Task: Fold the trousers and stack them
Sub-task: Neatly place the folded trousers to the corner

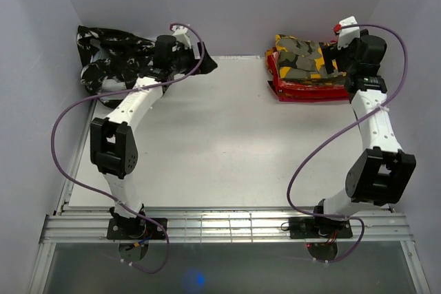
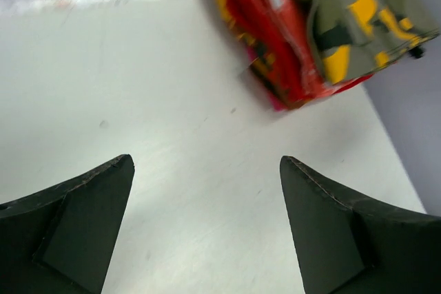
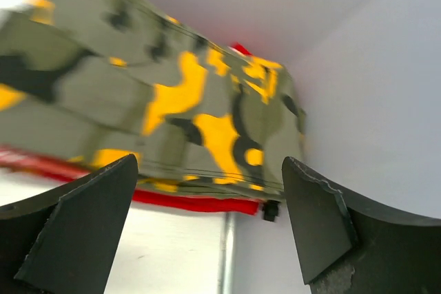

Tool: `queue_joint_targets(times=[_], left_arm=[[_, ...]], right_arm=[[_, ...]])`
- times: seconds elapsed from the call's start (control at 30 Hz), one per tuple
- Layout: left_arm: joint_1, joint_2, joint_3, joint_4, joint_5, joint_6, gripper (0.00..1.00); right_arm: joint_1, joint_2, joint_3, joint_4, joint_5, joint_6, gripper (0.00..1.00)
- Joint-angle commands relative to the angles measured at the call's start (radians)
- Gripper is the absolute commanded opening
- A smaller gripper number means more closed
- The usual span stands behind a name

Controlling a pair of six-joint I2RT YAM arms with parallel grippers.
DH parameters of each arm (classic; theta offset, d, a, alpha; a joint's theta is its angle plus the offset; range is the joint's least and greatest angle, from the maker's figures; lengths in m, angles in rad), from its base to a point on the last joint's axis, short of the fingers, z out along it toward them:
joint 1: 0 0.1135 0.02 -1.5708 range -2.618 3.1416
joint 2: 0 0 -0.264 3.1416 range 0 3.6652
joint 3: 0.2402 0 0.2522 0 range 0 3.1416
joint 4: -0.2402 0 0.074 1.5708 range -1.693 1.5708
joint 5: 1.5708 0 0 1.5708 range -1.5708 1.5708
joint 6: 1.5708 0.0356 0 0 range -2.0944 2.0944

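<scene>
A folded stack lies at the back right of the table: olive trousers with orange-yellow and black patches on top of red trousers. The stack also shows in the left wrist view and the right wrist view. Black-and-white trousers lie crumpled at the back left corner. My left gripper is open and empty over bare table, beside the black-and-white trousers. My right gripper is open and empty, above the right end of the stack near the wall.
Grey walls enclose the white table on three sides; the right wall is close to my right gripper. A metal rail runs along the near edge by the arm bases.
</scene>
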Motion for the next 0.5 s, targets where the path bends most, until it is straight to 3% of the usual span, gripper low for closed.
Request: queue_joint_targets(times=[0.0, 0.17, 0.27, 0.33, 0.47], left_arm=[[0.086, -0.089, -0.002, -0.403, 0.072, 0.104, 0.98], [0.158, -0.256, -0.123, -0.628, 0.161, 0.259, 0.98], [0.164, -0.328, -0.207, -0.799, 0.043, 0.337, 0.98], [0.166, -0.394, -0.293, -0.826, -0.054, 0.365, 0.98], [0.167, -0.626, -0.552, -0.803, -0.075, 0.417, 0.98]], right_arm=[[0.01, -0.106, 0.07, -0.314, -0.351, 0.082, 0.9], [0.032, -0.201, 0.008, -0.712, -0.521, -0.013, 0.9], [0.032, -0.299, -0.122, -0.817, -0.516, -0.092, 0.9], [0.032, -0.361, -0.198, -0.885, -0.496, -0.137, 0.9], [0.032, -0.583, -0.393, -0.89, -0.382, -0.214, 0.9]])
